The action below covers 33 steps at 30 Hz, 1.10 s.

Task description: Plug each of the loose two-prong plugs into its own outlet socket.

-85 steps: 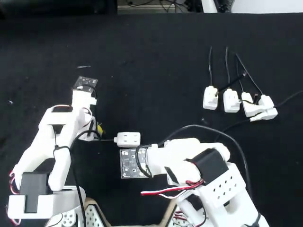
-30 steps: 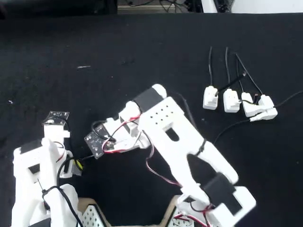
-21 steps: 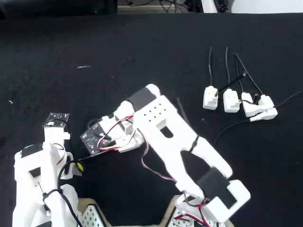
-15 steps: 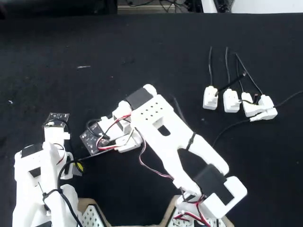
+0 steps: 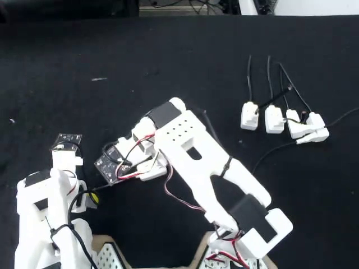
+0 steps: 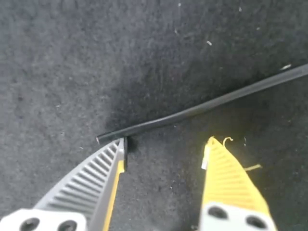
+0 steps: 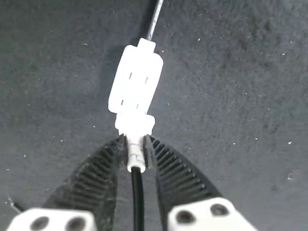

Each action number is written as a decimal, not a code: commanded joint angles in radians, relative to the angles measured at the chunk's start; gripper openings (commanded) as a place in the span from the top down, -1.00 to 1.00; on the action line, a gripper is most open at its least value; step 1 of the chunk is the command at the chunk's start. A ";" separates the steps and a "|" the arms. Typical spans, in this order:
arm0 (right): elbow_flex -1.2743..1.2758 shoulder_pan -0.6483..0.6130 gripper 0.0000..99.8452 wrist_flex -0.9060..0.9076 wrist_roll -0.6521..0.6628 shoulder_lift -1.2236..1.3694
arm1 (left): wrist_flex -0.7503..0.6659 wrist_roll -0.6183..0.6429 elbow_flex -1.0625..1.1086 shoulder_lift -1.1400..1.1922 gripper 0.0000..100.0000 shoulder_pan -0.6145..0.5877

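In the right wrist view my right gripper (image 7: 136, 153) is shut on a small white two-prong plug (image 7: 135, 126) with a black cable (image 7: 137, 192). The plug's front butts against the end of a white outlet block (image 7: 133, 83); its prongs are hidden. From above, the right arm reaches over the table's front middle, its gripper (image 5: 150, 167) low over that spot. My left gripper (image 6: 163, 150) stands open just above the mat, and a thin black cable (image 6: 202, 107) lies past its yellow fingertips (image 6: 219, 161). That gripper (image 5: 85, 197) sits at the front left.
Several white plugs and sockets (image 5: 274, 119) with black leads lie in a row at the right. A small circuit board (image 5: 110, 163) rides on the right wrist. Black mat (image 5: 168, 61) stretches open across the back and left.
The right arm swung up from the front and came down over the outlet block. The left arm pulled back toward the front left. Almost nothing moved in the last half second.
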 commanded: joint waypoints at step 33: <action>-0.081 0.043 0.98 -0.008 0.060 0.068 | -0.025 0.000 0.013 -0.002 0.48 -0.002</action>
